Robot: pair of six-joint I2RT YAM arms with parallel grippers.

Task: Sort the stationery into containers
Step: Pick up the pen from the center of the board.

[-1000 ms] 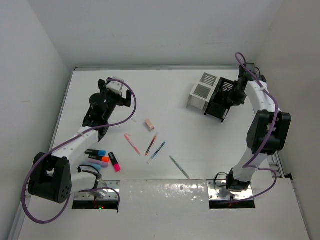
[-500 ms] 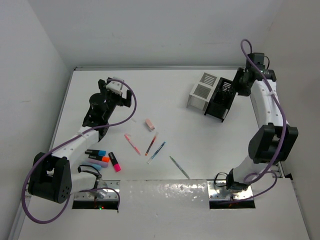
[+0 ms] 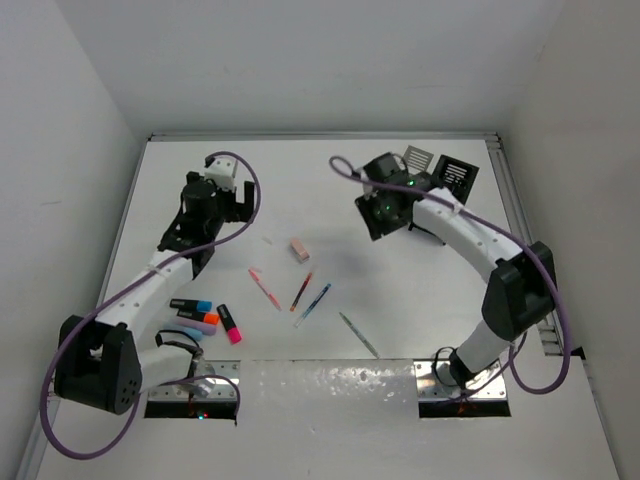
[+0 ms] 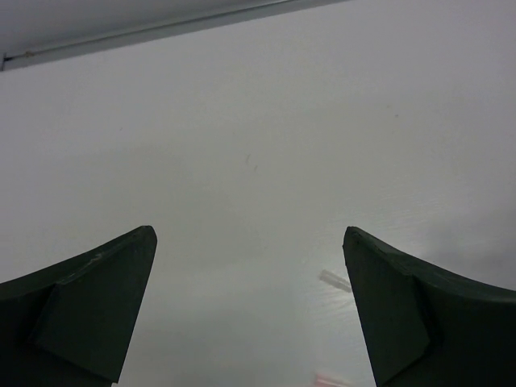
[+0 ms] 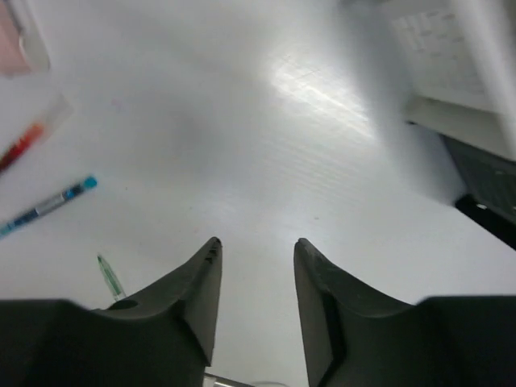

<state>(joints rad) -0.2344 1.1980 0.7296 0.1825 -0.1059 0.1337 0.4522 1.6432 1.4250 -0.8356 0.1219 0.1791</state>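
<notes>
The stationery lies mid-table: a pink eraser (image 3: 298, 249), a pink pen (image 3: 265, 288), a red pen (image 3: 302, 290), a blue pen (image 3: 313, 305) and a green pen (image 3: 358, 335). Several highlighters (image 3: 205, 315) lie near the left arm. No scissors show. The white organiser (image 3: 418, 158) and the black organiser (image 3: 458, 175) stand at the back right, partly hidden by my right arm. My right gripper (image 3: 378, 218) (image 5: 256, 242) is open and empty above bare table, right of the eraser (image 5: 20, 40). My left gripper (image 3: 235, 205) (image 4: 250, 234) is wide open and empty at the back left.
The white walls close the table at the back and on both sides. The wall edge (image 4: 161, 32) shows ahead of the left gripper. A small clear scrap (image 3: 267, 240) lies left of the eraser. Purple cables loop over both arms.
My right arm has swung from beside the black organiser leftward and now hangs over the table in front of the white organiser. The left gripper has shifted slightly.
</notes>
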